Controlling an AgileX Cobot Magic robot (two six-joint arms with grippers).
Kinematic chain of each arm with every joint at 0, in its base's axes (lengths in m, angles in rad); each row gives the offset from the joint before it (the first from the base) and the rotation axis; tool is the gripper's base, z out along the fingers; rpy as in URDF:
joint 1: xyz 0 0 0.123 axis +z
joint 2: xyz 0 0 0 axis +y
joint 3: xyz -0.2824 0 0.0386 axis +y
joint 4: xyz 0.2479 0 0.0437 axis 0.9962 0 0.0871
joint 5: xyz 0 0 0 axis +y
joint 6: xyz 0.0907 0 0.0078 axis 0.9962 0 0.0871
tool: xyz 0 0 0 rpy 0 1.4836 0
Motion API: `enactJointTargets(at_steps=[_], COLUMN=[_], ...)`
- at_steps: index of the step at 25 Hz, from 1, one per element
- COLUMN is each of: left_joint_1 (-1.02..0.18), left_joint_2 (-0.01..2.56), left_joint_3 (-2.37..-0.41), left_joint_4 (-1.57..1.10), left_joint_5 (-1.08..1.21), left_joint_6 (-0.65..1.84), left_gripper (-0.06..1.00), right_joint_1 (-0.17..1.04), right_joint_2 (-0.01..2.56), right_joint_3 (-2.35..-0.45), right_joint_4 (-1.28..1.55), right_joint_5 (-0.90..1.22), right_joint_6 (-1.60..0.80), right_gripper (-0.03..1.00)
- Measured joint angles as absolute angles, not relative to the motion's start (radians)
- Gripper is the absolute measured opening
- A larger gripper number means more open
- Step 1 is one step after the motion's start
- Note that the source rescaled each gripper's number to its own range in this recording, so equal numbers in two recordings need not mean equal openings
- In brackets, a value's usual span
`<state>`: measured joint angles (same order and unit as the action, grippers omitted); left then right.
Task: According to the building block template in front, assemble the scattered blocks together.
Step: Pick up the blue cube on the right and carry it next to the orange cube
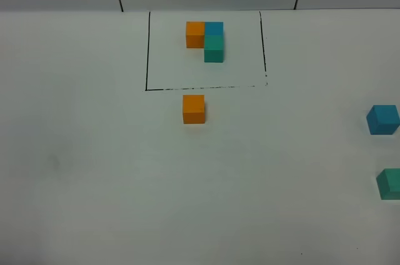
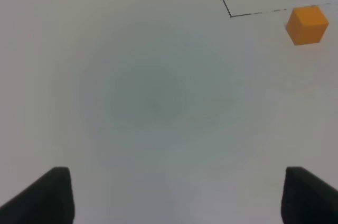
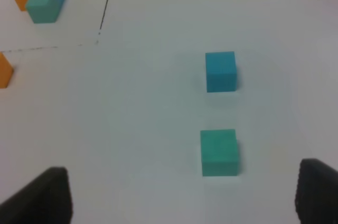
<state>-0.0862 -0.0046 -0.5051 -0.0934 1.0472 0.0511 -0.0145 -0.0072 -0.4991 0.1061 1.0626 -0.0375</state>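
Progress: by my judgement, no part of the assembly is done. My left hand (image 2: pixel 179 195) hangs over bare table (image 1: pixel 87 171), jaws wide, nothing between them. The orange block (image 1: pixel 194 109) sits alone just outside the near line of the drawn frame, in front of the building block template (image 1: pixel 206 40). In the template, orange and blue cubes stand side by side, with the teal-green cube against the blue one's near face. Well apart to the right, the blue block (image 1: pixel 382 119) and the teal-green block (image 1: pixel 390 184) lie separate, touching nothing. My right hand (image 3: pixel 182 192) hovers near the teal-green block, jaws wide, holding nothing. Remaining: set blue against orange, then teal-green against blue.
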Motion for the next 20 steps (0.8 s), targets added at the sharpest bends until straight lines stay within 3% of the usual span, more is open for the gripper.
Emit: enactJointTargets(at_steps=[20], left_joint_1=[-0.031], left_joint_2=[-0.005], left_joint_3=[-0.505], left_joint_4=[-0.093], left_joint_5=[1.047], left_joint_6=[0.052], left_gripper=[0.78], right_joint_1=[-0.015], right_joint_2=[-0.007], right_joint_3=[-0.499], right_joint_4=[0.106], right_joint_5=[1.063], right_joint_6=[-0.031], right_gripper=[0.73])
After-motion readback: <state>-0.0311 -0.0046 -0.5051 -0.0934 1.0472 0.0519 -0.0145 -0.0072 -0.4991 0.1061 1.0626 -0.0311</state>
